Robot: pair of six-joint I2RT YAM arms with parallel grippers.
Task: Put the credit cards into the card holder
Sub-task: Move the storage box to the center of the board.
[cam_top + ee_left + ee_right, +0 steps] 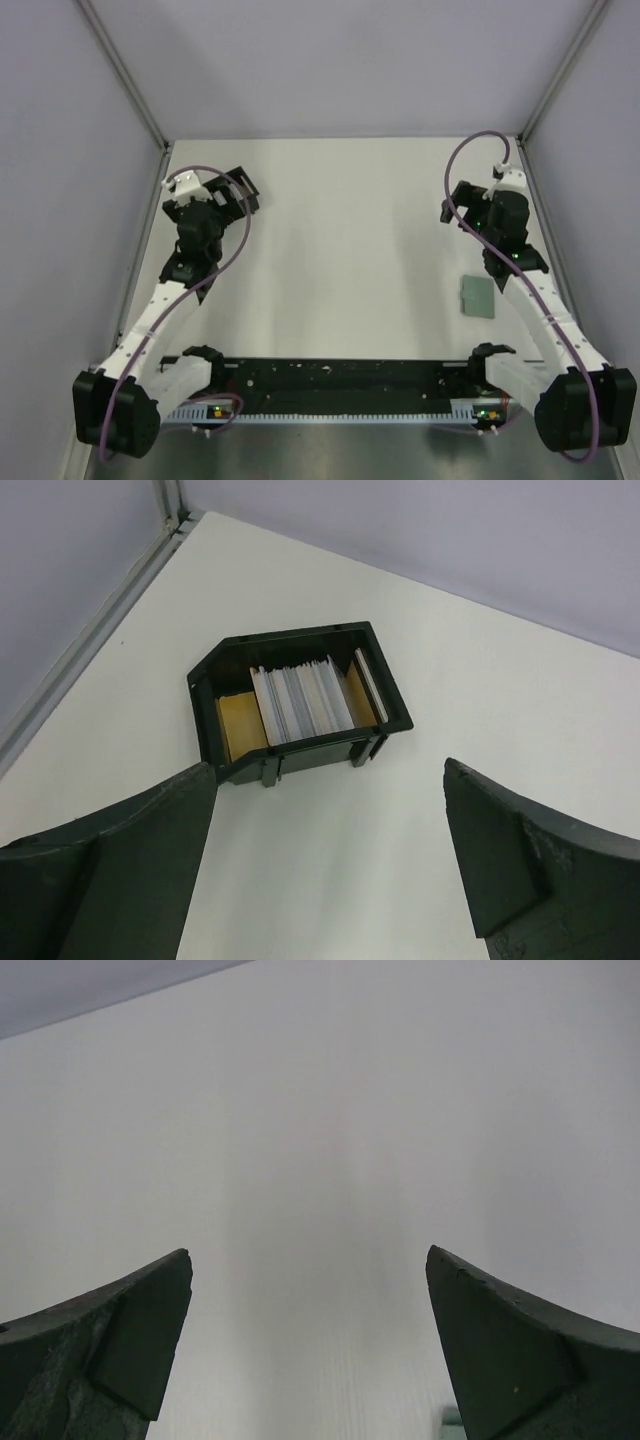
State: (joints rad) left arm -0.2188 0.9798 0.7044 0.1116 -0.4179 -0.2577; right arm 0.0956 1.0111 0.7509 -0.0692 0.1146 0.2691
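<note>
Lifting one card cleanly calls for the left gripper [328,780] to come down square over the black box [200,685] and close on a single top edge. The credit cards [300,700] sit packed side by side in its middle compartment, grey-white ones flanked by yellow-orange, so a loose or slanted pinch would likely drag out neighbours. The left gripper's jaws are spread wide and empty, hanging short of the box and touching nothing. The right gripper [310,1260] is spread just as wide, also empty, above bare table [350,250]. The card holder [477,296] lies flat on the table at the right, just beside the right arm and well apart from the box.
</note>
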